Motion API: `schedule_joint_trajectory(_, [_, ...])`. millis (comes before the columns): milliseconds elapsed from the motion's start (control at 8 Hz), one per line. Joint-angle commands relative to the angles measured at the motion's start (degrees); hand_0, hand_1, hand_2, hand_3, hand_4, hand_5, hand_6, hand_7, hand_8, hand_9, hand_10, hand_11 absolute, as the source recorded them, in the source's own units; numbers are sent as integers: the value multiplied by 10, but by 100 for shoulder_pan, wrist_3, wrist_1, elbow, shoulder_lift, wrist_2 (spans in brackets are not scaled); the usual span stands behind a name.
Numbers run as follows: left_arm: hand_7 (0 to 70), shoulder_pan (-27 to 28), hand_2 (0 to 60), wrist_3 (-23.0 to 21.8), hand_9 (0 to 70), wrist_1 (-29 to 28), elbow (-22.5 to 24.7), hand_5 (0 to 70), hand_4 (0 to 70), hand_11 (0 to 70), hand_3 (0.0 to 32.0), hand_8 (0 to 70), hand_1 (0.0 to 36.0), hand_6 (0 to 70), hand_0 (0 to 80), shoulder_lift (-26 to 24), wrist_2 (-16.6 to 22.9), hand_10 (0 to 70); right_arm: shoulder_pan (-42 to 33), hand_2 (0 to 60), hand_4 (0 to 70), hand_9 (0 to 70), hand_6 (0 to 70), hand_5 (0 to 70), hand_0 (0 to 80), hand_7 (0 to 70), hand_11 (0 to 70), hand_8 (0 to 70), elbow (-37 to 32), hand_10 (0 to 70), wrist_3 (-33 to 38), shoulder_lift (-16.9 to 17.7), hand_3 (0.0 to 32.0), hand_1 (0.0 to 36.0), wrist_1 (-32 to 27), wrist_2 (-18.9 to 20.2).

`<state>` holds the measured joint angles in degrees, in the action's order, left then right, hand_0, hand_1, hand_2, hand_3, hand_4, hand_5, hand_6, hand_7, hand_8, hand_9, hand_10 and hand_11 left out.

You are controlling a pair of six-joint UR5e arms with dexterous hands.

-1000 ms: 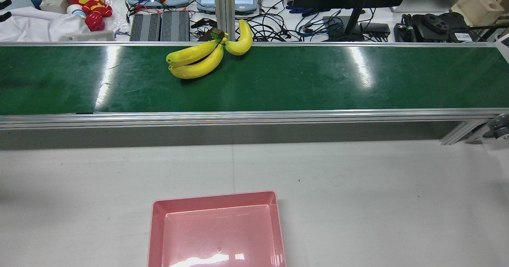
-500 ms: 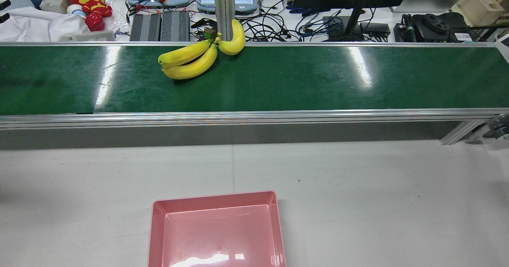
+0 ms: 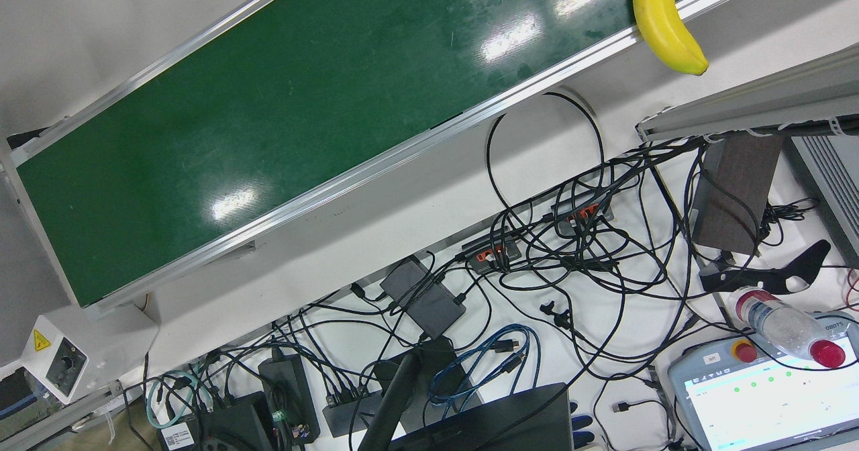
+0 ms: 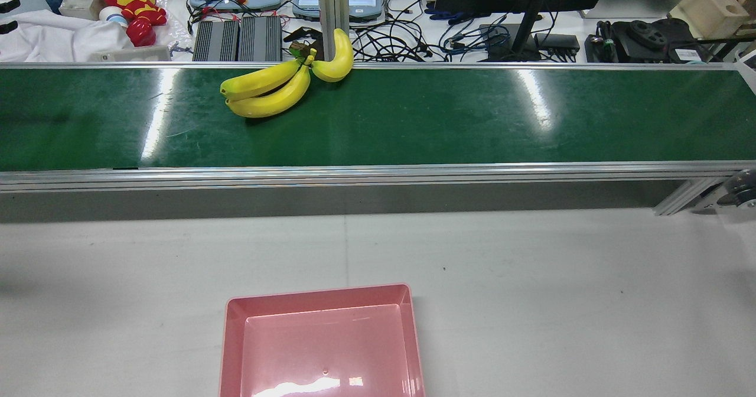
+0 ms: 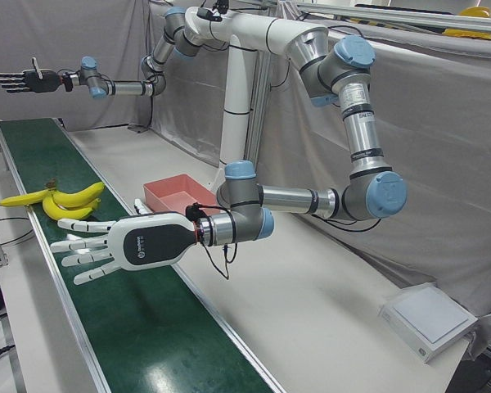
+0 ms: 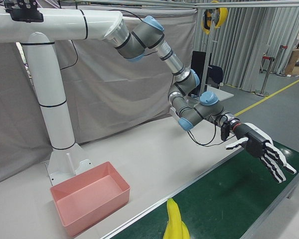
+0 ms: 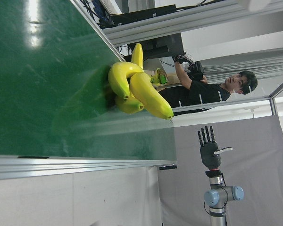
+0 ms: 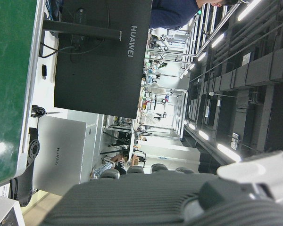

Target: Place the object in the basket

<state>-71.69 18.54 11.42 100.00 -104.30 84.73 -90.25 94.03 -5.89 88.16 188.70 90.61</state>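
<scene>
Clearly, both spread robot hands, left (image 5: pixel 106 246) and right (image 6: pixel 261 149), held nothing; the bananas (image 4: pixel 274 87), at eleven o'clock from the basket (image 4: pixel 322 341), might ride past on the belt (image 4: pixel 413 119).

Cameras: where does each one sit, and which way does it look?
Front view: overhead, looking down on belt; no robot.
Rear view: high behind, facing bananas, basket; left hand's fingertips at edge.
Left-front view: corner, along belt; left hand near, right hand far.
Right-front view: opposite corner; left hand.
Left hand view: on hand, toward bananas; right hand afar.
Right hand view: on hand, toward monitor; itself, blurred.
Shared: bananas, in five views.
</scene>
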Motion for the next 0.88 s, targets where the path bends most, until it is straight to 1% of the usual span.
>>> schedule_joint_trajectory(0, [62,15,0,202,90,45,11,164,57,86,166,82,181,0,604,-134,-9,42,-1,0,0,0,0,0,0,0,0,0,2,0,0,0,0,0,0,0])
schedule_joint_trajectory(125, [64,24,0,220,92,53,28,166,46,85,182,86,188,0,620,-204,-9,41,-1,0,0,0,0,0,0,0,0,0,2,0,0,0,0,0,0,0])
schedule_joint_trajectory(250, [64,32,0,464,93,280,107,169,43,84,186,87,193,0,622,-370,0,39,-1,0,0,0,0,0,0,0,0,0,2,0,0,0,0,0,0,0])
schedule_joint_trajectory(375, [65,41,0,718,95,500,195,174,52,83,170,90,186,0,612,-485,0,40,-1,0,0,0,0,0,0,0,0,0,2,0,0,0,0,0,0,0])
schedule_joint_trajectory(500, [64,50,0,965,95,711,222,179,49,79,172,91,193,0,616,-617,0,37,-1,0,0,0,0,0,0,0,0,0,2,0,0,0,0,0,0,0])
schedule_joint_trajectory(625, [62,68,0,1463,90,1113,361,175,28,70,186,90,188,0,609,-818,0,30,-1,0,0,0,0,0,0,0,0,0,2,0,0,0,0,0,0,0])
schedule_joint_trajectory(750, [62,155,0,1572,94,1308,563,181,41,72,166,93,191,0,606,-829,-9,32,-1,0,0,0,0,0,0,0,0,0,2,0,0,0,0,0,0,0])
